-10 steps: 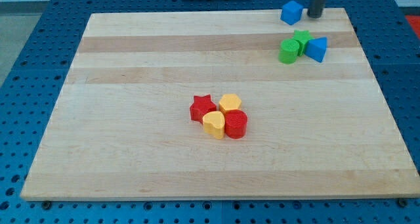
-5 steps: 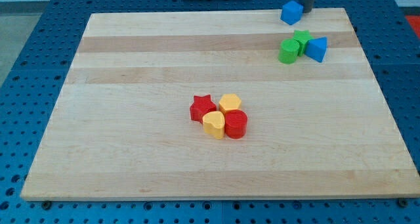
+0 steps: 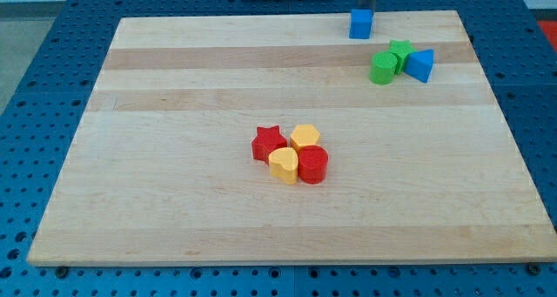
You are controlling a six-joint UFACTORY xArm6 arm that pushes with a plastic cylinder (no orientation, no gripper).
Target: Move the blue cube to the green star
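Observation:
The blue cube sits on the wooden board near its top edge, right of centre. My tip is just above the cube, at the board's top edge, touching or nearly touching its far side. The green star lies below and to the right of the cube, wedged between a green cylinder on its left and a blue triangular block on its right.
A cluster sits in the middle of the board: a red star, a yellow hexagon, a yellow heart-like block and a red cylinder. A blue perforated table surrounds the board.
My tip has moved left along the top edge, from the cube's right side to above it. The blue cube has slid left and turned a little.

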